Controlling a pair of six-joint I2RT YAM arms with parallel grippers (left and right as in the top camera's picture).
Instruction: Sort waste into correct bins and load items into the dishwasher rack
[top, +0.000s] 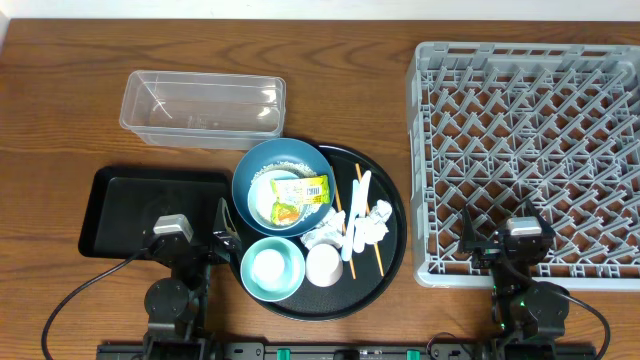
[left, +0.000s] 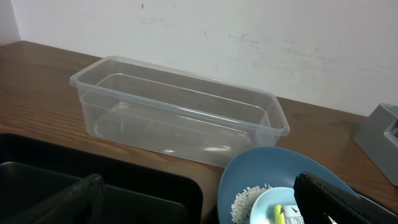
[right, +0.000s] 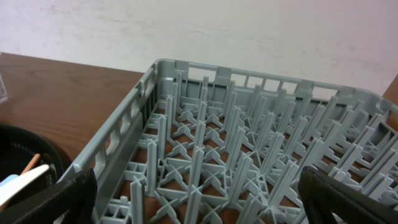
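Though crowded, maybe three cups

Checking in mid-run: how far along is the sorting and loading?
Done: nothing yet; the clear tub, shallow black tray and rack are empty. In hand: nothing; left gripper and right gripper fingers are open. To do: napkins, wrapper, rice, blue bowl, teal bowl, cups, spoon and chopsticks, all on the round tray.
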